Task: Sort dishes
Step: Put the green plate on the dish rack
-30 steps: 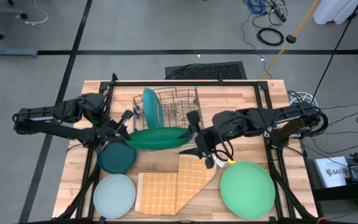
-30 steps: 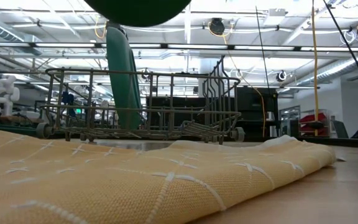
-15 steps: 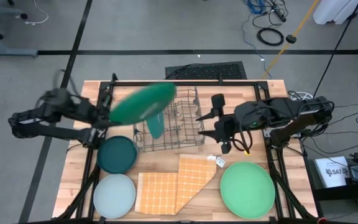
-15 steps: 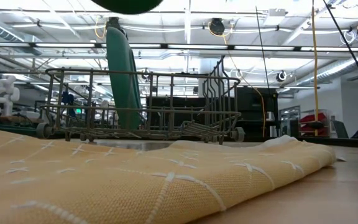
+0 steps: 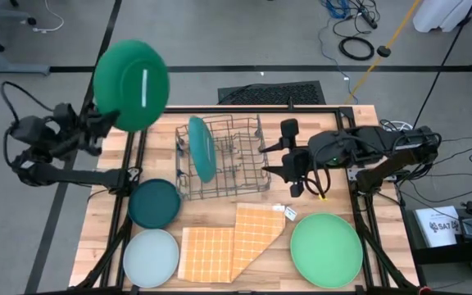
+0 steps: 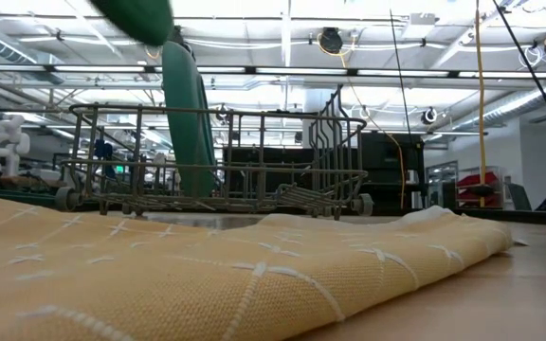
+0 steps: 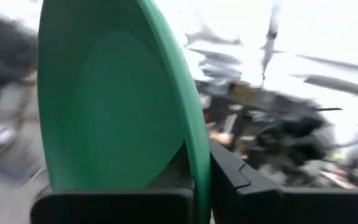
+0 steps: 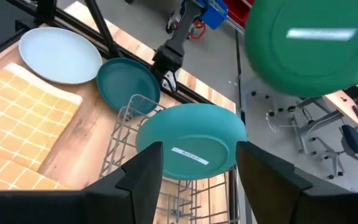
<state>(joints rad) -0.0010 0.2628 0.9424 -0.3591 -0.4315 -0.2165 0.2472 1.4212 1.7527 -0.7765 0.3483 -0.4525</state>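
My left gripper (image 5: 102,123) is raised at the far left, shut on the deep green plate (image 5: 131,86), which also shows in the low view (image 6: 136,14). My right gripper (image 5: 272,160) is open and empty, just right of the grey wire rack (image 5: 228,160). The teal-blue plate (image 5: 201,147) stands on edge in the rack. The dark teal plate (image 5: 154,204), the pale blue plate (image 5: 151,258) and the light green plate (image 5: 326,248) lie flat on the table. My left gripper pinches the deep green plate's rim (image 7: 199,163) between its two fingers, one finger (image 7: 178,175) on the hollow face and one (image 7: 235,180) on the back. The plate stands tilted up from the fingers, lifted clear of the table and rack.
The orange checked cloth (image 5: 232,242) lies at the near middle, between the pale blue and light green plates. Black frame rails (image 5: 359,197) run along the table's sides. A black mat (image 5: 273,93) lies beyond the far edge.
My left gripper has risen and swung toward the table's far left corner with the deep green plate, which has tipped from steeply on edge over the rack to a flatter tilt. My right gripper has drawn away from the plate, toward the right and far edges.
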